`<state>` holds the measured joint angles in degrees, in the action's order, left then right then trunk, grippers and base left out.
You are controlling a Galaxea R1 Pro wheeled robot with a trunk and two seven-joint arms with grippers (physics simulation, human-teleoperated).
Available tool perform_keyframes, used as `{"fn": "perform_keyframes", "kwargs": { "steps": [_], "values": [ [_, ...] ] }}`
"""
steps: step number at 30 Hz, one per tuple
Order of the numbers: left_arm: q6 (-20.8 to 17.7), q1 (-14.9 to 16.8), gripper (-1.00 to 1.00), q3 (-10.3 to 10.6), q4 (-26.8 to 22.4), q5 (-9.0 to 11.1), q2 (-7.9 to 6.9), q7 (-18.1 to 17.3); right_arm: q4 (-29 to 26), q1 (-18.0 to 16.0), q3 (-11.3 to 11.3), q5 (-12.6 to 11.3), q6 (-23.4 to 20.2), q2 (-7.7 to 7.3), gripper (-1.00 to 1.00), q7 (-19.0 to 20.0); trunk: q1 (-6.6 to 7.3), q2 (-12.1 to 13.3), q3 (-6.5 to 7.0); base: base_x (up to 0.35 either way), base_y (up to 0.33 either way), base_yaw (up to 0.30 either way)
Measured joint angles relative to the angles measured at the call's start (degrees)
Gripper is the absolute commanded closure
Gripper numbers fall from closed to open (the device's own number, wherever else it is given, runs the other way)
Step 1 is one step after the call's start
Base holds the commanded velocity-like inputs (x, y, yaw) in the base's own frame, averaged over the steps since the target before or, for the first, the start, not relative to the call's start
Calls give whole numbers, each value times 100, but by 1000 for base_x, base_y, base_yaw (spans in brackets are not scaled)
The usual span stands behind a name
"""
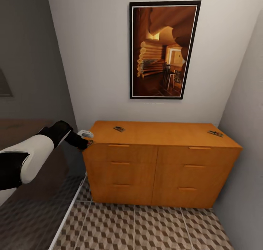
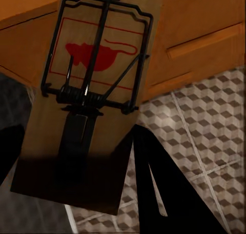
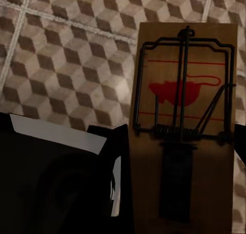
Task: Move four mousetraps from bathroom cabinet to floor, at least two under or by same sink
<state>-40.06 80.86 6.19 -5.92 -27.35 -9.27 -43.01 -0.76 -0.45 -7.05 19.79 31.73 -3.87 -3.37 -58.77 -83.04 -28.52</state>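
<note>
Left-held mousetrap [image 2: 87,105]: light, stiff board, pinched at 1 end by left fingers [image 2: 169,193].
Right-held mousetrap [image 3: 182,136]: gripped likewise by right fingers [image 3: 110,182].

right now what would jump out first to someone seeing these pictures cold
A tall framed picture of a log cabin interior hangs on the pale wall, right above the orange-wood cabinet. Two small mousetraps lie on the cabinet's top, one near the left and one at the far right corner. Each wrist view shows a mousetrap close up, with a red mouse print, held in the left gripper and the right gripper.
</note>
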Motion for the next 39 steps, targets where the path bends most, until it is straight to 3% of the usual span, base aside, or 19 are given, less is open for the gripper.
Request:
{"fn": "perform_keyframes", "kwargs": {
  "steps": [19, 25, 30, 34, 39],
  "values": [
    [-1, -88, 100, 1, 7, 1, 173, 16, 0, 1, 0, -1, 3, 0, 100, -1, 2, 0, 0, -315, 0, 0],
    [-1, -347, 100, 0, 7, 2, 463, 32, 0, 0, 0, -1, 0, 5, 100, -1, 4, -1, 0, -16, 0, 0],
    [-1, -743, 100, -5, 8, 4, 834, 161, 0, -1, 4, 0, 9, 9, 100, -1, 3, 0, -1, -1, 0, 0],
    [75, -995, 100, 2, 3, -3, 985, 329, 0, 0, 9, 0, 22, 9, 100, 2, 3, 0, 0, 0, 0, 0],
    [483, -1360, 100, 4, 7, -2, 1137, 530, 0, -2, 17, 0, 26, 14, 100, 7, 3, 0, -1, 0, 0, 0]
  ]
}}
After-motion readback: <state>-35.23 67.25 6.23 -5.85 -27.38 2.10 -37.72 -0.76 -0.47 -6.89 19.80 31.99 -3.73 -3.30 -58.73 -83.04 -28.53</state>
